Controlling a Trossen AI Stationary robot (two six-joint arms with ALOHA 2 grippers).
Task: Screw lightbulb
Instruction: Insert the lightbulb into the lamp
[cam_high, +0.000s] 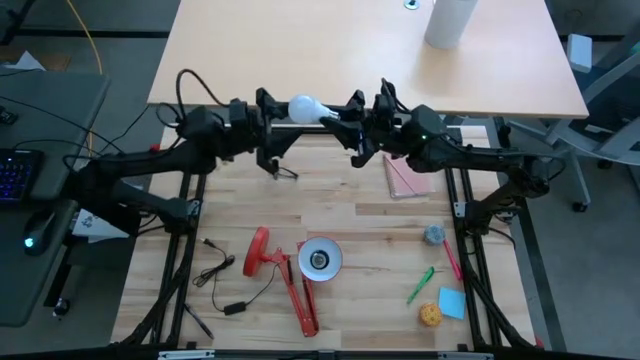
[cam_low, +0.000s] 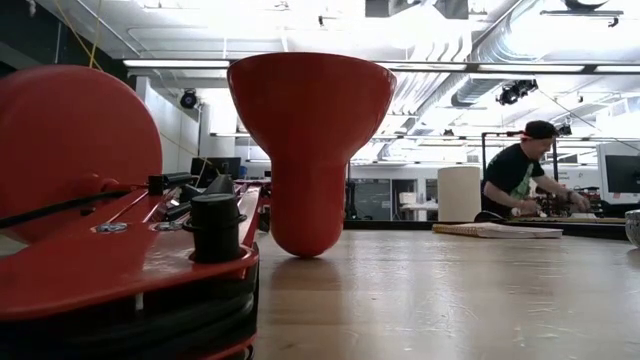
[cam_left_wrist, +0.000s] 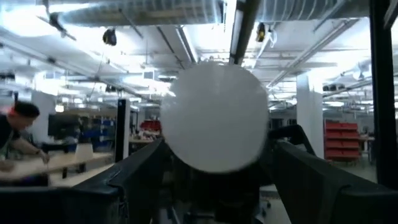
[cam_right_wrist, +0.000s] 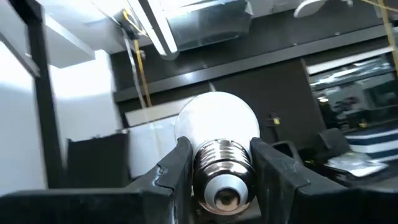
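Gripping the lightbulb (cam_right_wrist: 217, 134) by its screw base, the right pincer (cam_right_wrist: 216, 165) meets the left pincer (cam_high: 275, 118).

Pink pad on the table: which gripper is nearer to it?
Right. The right gripper, closed on the base of the lightbulb, sits close to the pink pad; the left gripper is on the lightbulb's far side, farther away.

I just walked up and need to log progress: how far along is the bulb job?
Done so far: the lightbulb is off the table, held in the air between both arms. In hand: the right gripper clamps its metal screw base, while the left gripper sits around the glass end; a handover seems underway. Left: the red lamp lies on the table nearer the front, its socket empty, so nothing is screwed in yet.
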